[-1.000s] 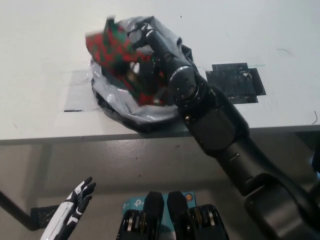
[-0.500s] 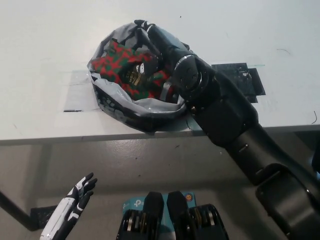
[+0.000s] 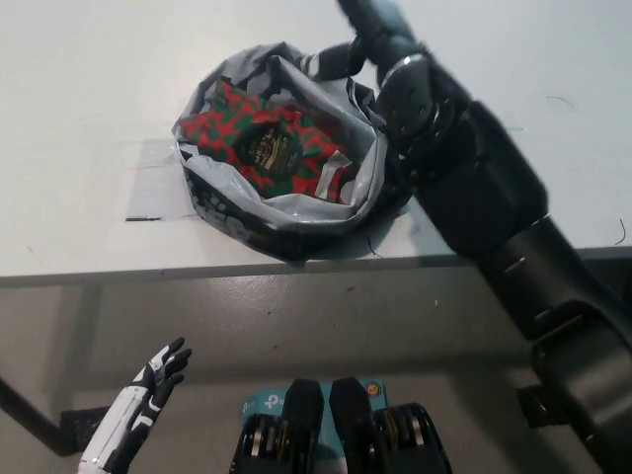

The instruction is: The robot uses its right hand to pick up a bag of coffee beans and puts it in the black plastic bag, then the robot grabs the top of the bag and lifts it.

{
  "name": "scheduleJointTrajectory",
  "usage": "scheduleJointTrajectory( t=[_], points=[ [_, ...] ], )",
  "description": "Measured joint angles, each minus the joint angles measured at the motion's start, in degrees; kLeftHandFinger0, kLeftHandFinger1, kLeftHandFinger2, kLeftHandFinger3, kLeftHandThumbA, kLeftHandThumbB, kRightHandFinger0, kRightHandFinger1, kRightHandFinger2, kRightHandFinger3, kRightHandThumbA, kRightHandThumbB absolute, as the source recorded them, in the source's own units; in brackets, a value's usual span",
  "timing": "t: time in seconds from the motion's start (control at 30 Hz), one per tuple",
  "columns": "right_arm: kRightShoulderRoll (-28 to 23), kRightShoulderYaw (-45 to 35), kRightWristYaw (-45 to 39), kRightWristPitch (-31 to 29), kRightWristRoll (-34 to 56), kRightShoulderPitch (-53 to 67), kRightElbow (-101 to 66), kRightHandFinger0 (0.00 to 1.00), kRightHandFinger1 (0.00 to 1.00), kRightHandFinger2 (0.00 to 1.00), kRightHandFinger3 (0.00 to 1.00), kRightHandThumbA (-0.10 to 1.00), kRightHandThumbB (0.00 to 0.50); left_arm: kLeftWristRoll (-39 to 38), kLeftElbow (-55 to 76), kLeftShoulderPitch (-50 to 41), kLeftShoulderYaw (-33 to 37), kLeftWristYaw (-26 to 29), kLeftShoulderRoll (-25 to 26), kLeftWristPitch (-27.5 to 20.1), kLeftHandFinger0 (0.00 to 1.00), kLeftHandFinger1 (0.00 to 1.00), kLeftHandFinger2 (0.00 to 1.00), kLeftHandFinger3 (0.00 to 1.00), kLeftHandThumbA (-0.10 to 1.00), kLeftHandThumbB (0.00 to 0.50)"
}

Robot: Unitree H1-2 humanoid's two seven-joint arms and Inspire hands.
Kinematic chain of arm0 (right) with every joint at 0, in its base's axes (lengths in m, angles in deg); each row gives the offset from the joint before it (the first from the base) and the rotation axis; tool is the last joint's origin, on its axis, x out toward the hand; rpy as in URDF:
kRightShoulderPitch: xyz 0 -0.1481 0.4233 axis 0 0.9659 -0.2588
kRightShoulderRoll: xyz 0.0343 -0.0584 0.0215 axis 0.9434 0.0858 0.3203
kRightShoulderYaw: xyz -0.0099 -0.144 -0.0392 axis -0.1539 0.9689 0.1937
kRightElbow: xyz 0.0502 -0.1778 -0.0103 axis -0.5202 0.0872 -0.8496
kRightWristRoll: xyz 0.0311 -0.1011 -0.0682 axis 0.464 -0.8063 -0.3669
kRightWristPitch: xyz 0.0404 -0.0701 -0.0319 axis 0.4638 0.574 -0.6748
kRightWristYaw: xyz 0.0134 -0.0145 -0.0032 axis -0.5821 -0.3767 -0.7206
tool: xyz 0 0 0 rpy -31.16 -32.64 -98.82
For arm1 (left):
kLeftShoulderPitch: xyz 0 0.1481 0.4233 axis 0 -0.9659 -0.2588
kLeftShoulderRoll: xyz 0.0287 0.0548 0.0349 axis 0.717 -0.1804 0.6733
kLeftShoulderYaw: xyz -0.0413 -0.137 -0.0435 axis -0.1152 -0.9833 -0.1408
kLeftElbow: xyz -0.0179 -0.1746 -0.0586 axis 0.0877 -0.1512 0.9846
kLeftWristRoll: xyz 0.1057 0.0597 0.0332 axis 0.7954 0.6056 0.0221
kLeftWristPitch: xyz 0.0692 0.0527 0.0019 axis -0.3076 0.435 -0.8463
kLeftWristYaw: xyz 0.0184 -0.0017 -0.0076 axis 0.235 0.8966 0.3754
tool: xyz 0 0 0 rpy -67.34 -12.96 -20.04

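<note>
The coffee bean bag (image 3: pixel 265 146), red and green with a round dark label, lies inside the black plastic bag (image 3: pixel 212 212), whose mouth gapes upward on the white table (image 3: pixel 89 118). My black right arm reaches over the plastic bag's right side. My right hand (image 3: pixel 369 22) is beyond the bag's far rim at the picture's top edge, partly cut off, so its fingers are not readable. It is off the coffee bag. My white left hand (image 3: pixel 146 400) rests low at the lower left, below the table edge, fingers apart and holding nothing.
A patch of black tape (image 3: pixel 499 163) on the table is mostly hidden behind my right forearm. A thin dark tape line (image 3: pixel 144 218) sits left of the plastic bag. The table's front edge (image 3: pixel 118 272) runs just below the bag.
The coffee bag went from held above the plastic bag to lying inside it. My right hand came out of the bag and moved up toward the far rim.
</note>
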Motion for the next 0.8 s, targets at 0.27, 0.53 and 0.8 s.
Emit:
scheduleJointTrajectory(
  t=[0.27, 0.53, 0.8],
  points=[
    [-1.45, 0.51, 0.67, 0.25, -2.23, 0.62, 1.05, 1.0, 1.0, 1.0, 1.0, 0.89, 0.413, -0.06, 0.0, 0.04, 0.0, -0.01, 0.01, 0.01, 1.0, 1.0, 1.0, 1.0, 0.95, 0.325],
    [-0.78, 0.66, -0.13, 2.09, -2.6, 2.48, 1.84, 1.0, 1.0, 1.0, 1.0, 0.98, 0.5, -0.02, -0.06, 0.06, 0.01, -0.01, 0.01, 0.01, 1.0, 1.0, 1.0, 1.0, 0.95, 0.321],
    [1.13, -3.0, -3.5, 3.32, -2.55, 6.86, 1.38, 1.0, 1.0, 1.0, 1.0, 1.0, 0.464, 0.0, -0.04, 0.04, 0.02, -0.01, 0.11, 0.02, 1.0, 1.0, 1.0, 1.0, 0.95, 0.322]
  ],
)
